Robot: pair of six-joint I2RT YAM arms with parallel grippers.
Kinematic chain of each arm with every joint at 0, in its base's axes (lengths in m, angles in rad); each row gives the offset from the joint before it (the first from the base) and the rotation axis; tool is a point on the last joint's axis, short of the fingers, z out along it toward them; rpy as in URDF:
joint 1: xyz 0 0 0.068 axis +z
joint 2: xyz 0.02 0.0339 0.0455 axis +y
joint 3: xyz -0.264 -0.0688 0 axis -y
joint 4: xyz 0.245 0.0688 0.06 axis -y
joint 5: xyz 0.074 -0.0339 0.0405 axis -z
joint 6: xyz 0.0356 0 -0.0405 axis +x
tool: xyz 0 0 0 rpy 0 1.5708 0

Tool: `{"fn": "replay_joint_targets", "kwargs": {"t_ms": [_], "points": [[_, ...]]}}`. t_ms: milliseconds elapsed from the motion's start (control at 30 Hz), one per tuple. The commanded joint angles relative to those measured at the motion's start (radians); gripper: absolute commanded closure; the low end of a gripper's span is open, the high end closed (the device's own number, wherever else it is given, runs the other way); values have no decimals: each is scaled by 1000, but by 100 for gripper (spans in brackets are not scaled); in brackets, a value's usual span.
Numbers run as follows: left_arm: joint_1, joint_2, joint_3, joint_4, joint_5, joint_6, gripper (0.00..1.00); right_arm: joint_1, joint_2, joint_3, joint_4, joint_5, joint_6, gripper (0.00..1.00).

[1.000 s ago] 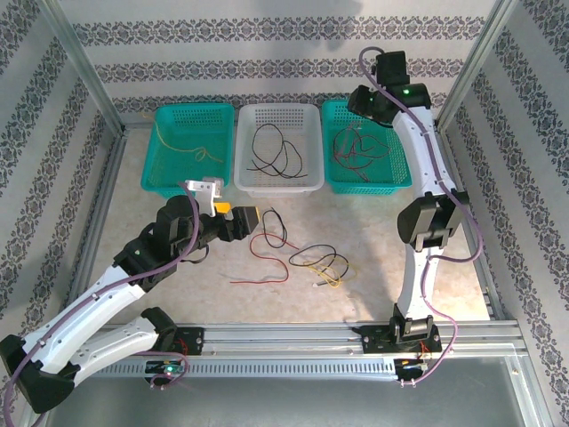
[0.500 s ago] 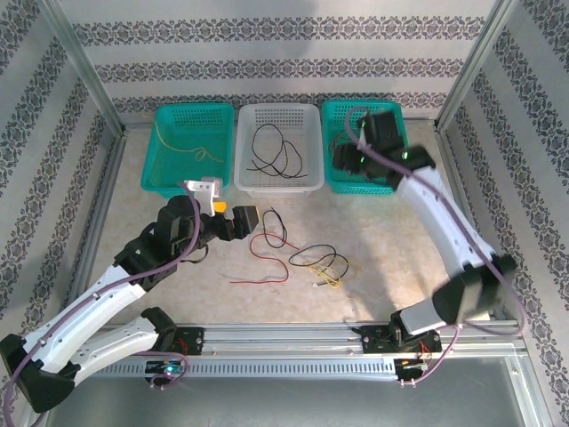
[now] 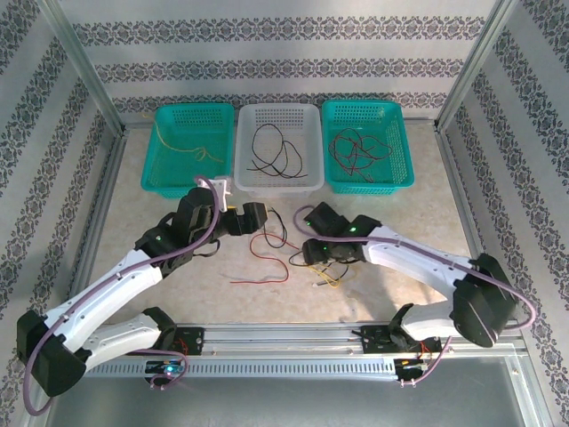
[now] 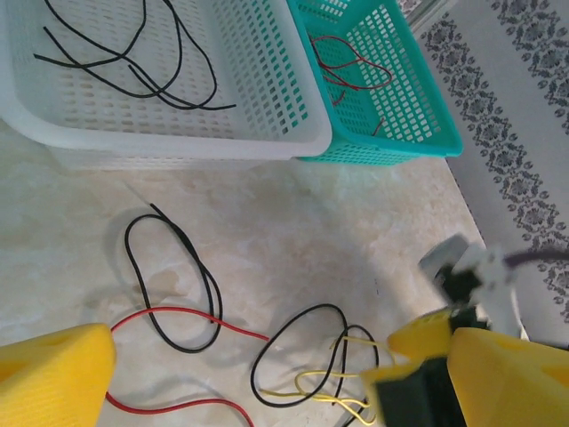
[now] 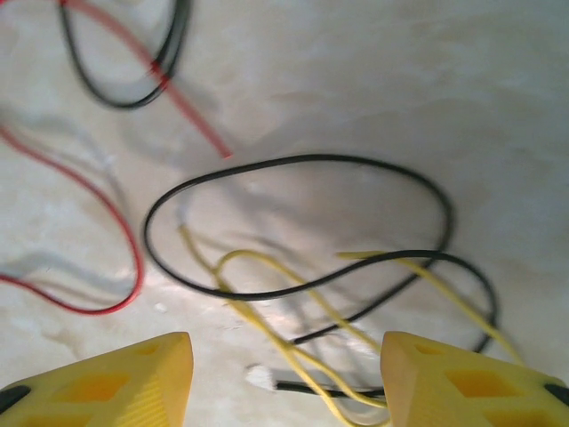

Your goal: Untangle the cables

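Right arm has swung off the right teal basket [image 3: 402, 169] at the back and down to the table centre. The right gripper [image 3: 311, 238] now hangs low over the leftover tangle. Its jaws have widened since it left the basket. Right wrist view: right gripper [image 5: 284, 360] released, nothing pinched, with the black cable [image 5: 302, 162] and yellow cable [image 5: 267, 325] lying on the table between its fingers.

Left arm has reached forward a bit. The left gripper [image 3: 260, 217] is spread wide and empty, above the black loop [image 4: 173, 276] and red cable [image 4: 191, 313].

Cables now:
- left teal basket [image 3: 167, 178]: 1 yellow
- white basket [image 3: 280, 184]: black
- right basket: red cables [image 3: 356, 151] only
- tabletop: about 4 left, the black and yellow ones crossed over each other

My read: 1 drop-off is done and the next pick is being set up on the yellow/black knot. Risk is closing on both strands at once.
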Motion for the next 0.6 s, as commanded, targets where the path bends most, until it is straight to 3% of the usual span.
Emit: {"fn": "replay_joint_targets", "kwargs": {"t_ms": [0, 200, 567], "points": [[62, -1, -30, 21, 53, -104, 8, 58, 111, 82, 29, 18, -23, 42], [192, -65, -121, 41, 159, -209, 13, 95, 316, 187, 42, 34, -62, 45], [237, -100, -148, 17, 184, -210, 15, 91, 463, 292, -21, 35, -74, 58]]}}
